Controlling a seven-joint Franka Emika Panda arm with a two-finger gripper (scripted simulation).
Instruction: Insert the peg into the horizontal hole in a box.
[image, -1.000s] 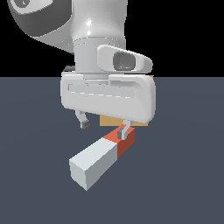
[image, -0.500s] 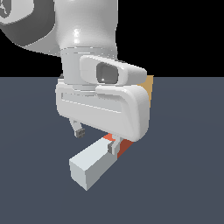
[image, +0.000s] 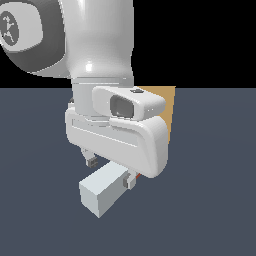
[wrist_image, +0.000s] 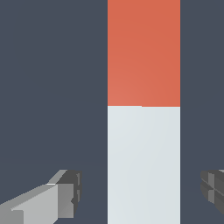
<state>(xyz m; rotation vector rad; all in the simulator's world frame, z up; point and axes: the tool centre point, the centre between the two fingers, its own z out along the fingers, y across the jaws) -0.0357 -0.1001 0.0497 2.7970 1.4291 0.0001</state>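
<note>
The gripper (wrist_image: 140, 192) is spread wide around the peg (wrist_image: 143, 131), not touching. The peg looks hard and stiff; its white part seems best to hold.

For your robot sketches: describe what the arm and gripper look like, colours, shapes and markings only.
The arm is glossy white and rounded, with a dark grey joint cap bearing a small white mark. A white camera housing with a dark oval lens sits on the wrist. The gripper has a wide, rounded white body and two short grey fingers with darker blocky pads. No cables show.
</note>
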